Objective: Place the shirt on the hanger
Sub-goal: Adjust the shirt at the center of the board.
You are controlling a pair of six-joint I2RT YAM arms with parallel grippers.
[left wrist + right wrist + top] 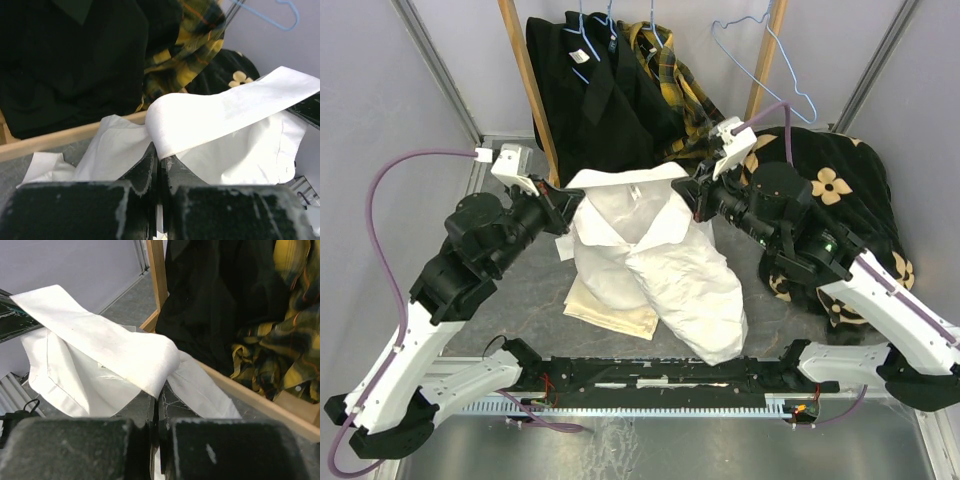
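A grey desk (510, 300) is lying between pale walls, with a wooden rack (523, 80) standing along its far edge. I am pinching the shirt (660, 260) with both pincers. My left gripper (567, 207) is clamping one end of the collar (625, 180) and my right gripper (695, 192) is clamping the other, each with its jaws pressed tight on the white cloth. The collar band is stretching between them near the far edge. The body of the shirt is sagging down to the middle of the desk, its lower part lying over a cream-yellow cloth (605, 305). The hanger (760, 60) is hanging at the far right corner, just beside the rack's right post and well apart from the shirt. Black garments (590, 100) and a plaid one (675, 80) are hanging behind the collar. A dark flowered cloth (840, 190) is lying by the desk's right edge, under my right arm.
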